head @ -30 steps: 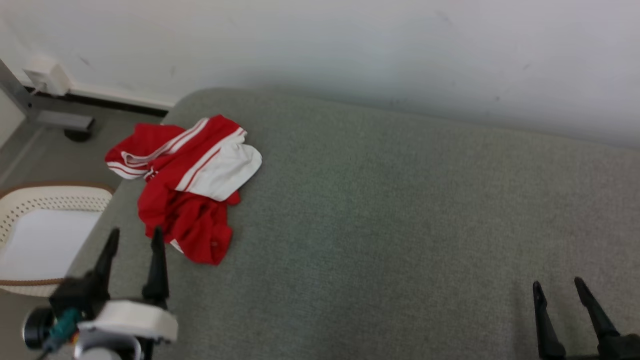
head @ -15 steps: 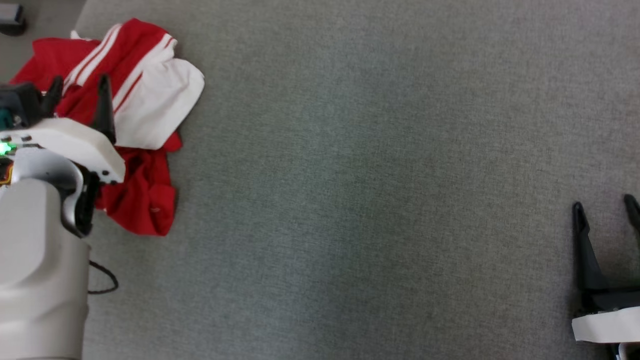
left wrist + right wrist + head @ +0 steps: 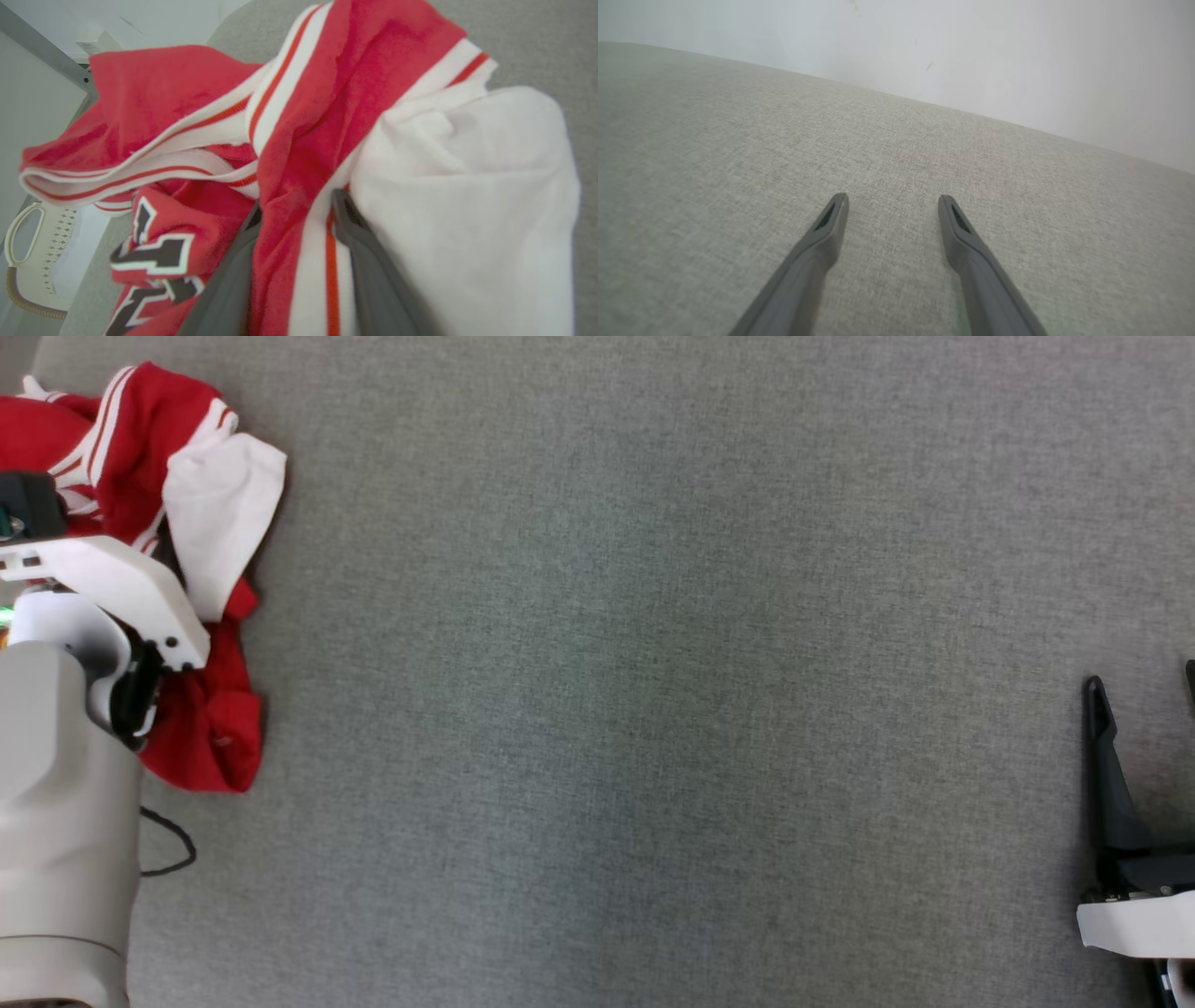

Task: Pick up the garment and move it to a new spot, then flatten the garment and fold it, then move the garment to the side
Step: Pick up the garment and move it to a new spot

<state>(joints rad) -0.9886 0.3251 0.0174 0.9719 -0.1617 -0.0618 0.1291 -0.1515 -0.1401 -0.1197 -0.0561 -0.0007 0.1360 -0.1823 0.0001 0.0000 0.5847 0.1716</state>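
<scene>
Head view: a red-and-white garment [image 3: 210,719] lies crumpled on a grey upholstered surface [image 3: 653,709], at that surface's left edge as the robot faces it. A white panel [image 3: 224,495] is uppermost, and white stripes run across the red cloth. The robot's pale left forearm [image 3: 56,821] reaches in from the near side of the surface, close to the same left edge, and covers part of the heap. A thin black cable [image 3: 177,849] loops out from it onto the surface.

In the left wrist view, the left tool [image 3: 296,203] is down in the heap on the surface. Its two grey fingers [image 3: 373,280] stand apart on either side of a raised fold of red cloth edged with a white stripe. The tool is about half open and closing around the fold, which fills the gap between the fingers. A firm grip on the cloth cannot be made out. Black-and-white lettering [image 3: 154,252] shows on a red flap beside the left finger. A cream perforated basket [image 3: 28,252] stands off the surface, beyond its rounded corner.

In the right wrist view, the right tool [image 3: 892,200] is over the surface's right side, across the surface from the garment. Its fingers are spread wide and have hold of nothing. A pale wall [image 3: 971,56] rises behind the surface's far edge.
</scene>
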